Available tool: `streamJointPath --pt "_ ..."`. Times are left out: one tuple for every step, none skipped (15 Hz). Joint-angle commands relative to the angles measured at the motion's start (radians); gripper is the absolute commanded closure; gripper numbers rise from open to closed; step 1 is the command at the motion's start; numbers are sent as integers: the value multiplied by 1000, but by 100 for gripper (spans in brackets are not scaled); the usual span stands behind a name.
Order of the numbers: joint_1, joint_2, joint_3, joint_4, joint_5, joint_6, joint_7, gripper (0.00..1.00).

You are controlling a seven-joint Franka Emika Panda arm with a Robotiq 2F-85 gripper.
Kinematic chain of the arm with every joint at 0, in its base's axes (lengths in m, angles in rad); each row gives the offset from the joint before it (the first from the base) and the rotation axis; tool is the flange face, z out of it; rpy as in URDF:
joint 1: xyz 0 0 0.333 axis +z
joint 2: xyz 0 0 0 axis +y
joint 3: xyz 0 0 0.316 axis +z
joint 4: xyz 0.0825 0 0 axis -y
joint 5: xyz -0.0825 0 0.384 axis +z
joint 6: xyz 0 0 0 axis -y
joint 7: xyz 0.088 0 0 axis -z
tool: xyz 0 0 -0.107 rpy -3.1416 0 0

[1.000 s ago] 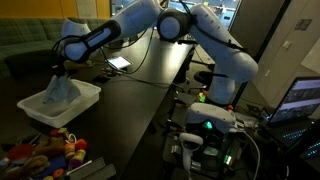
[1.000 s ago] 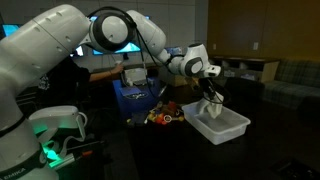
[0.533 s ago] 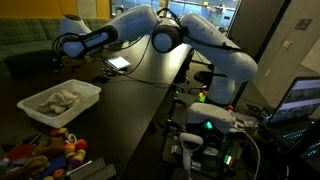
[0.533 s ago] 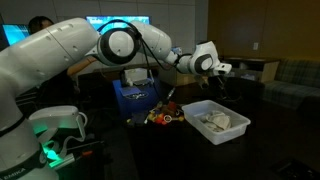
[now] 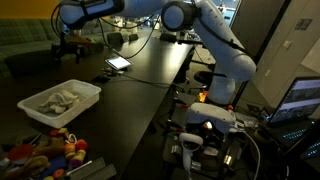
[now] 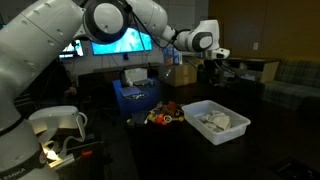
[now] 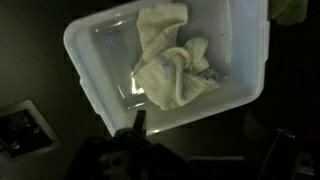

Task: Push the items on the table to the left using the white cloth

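Note:
The white cloth lies crumpled inside a white plastic bin on the dark table; it is also seen in the other exterior view as the cloth in the bin. From above, the wrist view shows the cloth in the bin. My gripper hangs high above and behind the bin, also seen as the gripper. It is open, its fingertips wide apart with nothing between them. A pile of colourful toy items lies beside the bin.
The toy pile sits between the bin and a blue box. A lit tablet lies further back on the table. The table's edge runs beside the robot base, where cables and electronics stand.
A second ago my gripper held the cloth just over the bin. It has let go, the cloth now lies in the bin, and the gripper has risen and opened wide.

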Motion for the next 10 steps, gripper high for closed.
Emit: streamJointPath --pt "-67 -203 95 -238 100 -91 -109 0" --pt "-83 -244 112 -283 133 -129 -130 0" --pt "-92 -281 121 -329 158 -164 -140 0" --pt "-102 -320 128 -375 184 -193 -154 0" --pt "-110 -360 131 -423 208 -223 -165 0" --pt "-118 -397 134 -472 235 -245 -181 0" --pt "-124 -438 132 -521 254 -273 -201 0" --pt "-129 -477 130 -572 272 -301 -223 0" --pt "-131 -516 124 -624 281 -322 -243 0" --pt "-135 -556 120 -674 290 -347 -270 0"
